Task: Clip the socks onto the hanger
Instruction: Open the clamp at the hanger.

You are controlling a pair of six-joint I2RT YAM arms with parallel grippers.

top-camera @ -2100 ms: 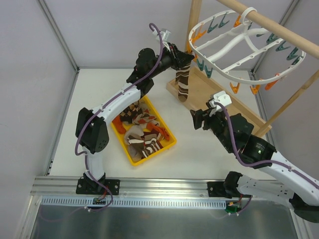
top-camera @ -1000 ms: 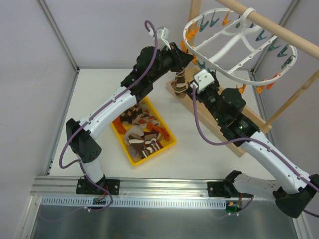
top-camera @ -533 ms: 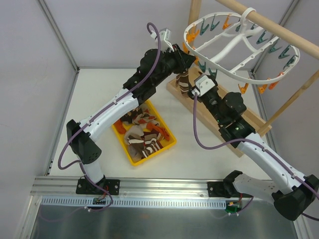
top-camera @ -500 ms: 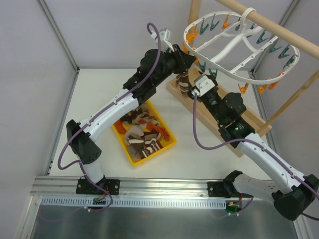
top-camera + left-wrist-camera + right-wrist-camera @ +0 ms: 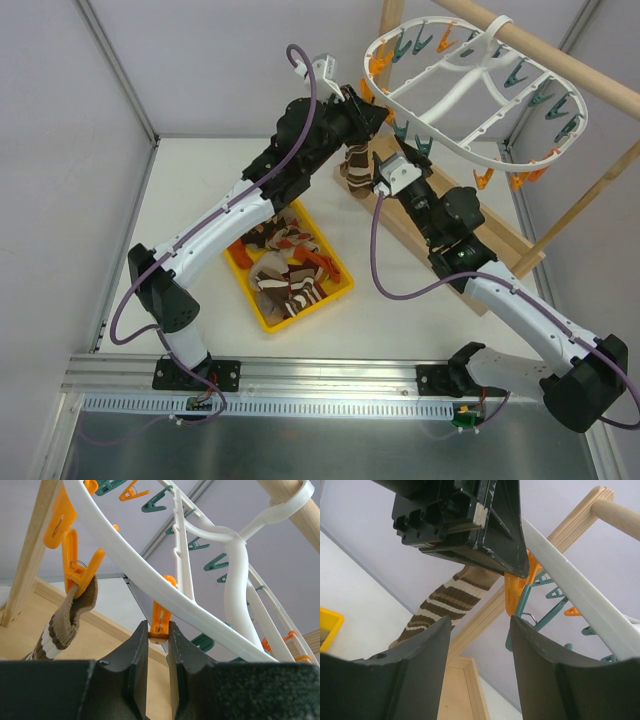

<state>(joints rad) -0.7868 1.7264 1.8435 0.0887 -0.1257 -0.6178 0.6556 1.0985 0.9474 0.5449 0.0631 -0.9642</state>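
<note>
A brown-and-cream striped sock [image 5: 62,622] hangs from an orange clothespin [image 5: 75,572] on the white hanger [image 5: 150,587]. My left gripper [image 5: 158,626] is shut on the neighbouring orange clothespin [image 5: 159,630] on the same ring. From above, the left gripper [image 5: 368,112] sits at the hanger's [image 5: 470,95] left rim, with the sock [image 5: 357,165] dangling below it. My right gripper [image 5: 385,178] is just right of the sock, pointing up. It [image 5: 480,622] stands open with nothing between its fingers, and the sock [image 5: 447,605] shows beyond its left finger. More socks [image 5: 285,265] lie in the tray.
A yellow tray [image 5: 338,290] holds the loose socks at table centre. The hanger hooks over a wooden pole [image 5: 560,60] whose stand has a wooden base board [image 5: 445,235] under my right arm. Teal and orange clothespins [image 5: 540,95] dangle round the ring. Walls enclose the table.
My right arm has swung up and left from the base board to just beside the hanging sock, its jaws narrowing slightly. The hanger has rocked. The left gripper has stayed at the rim.
</note>
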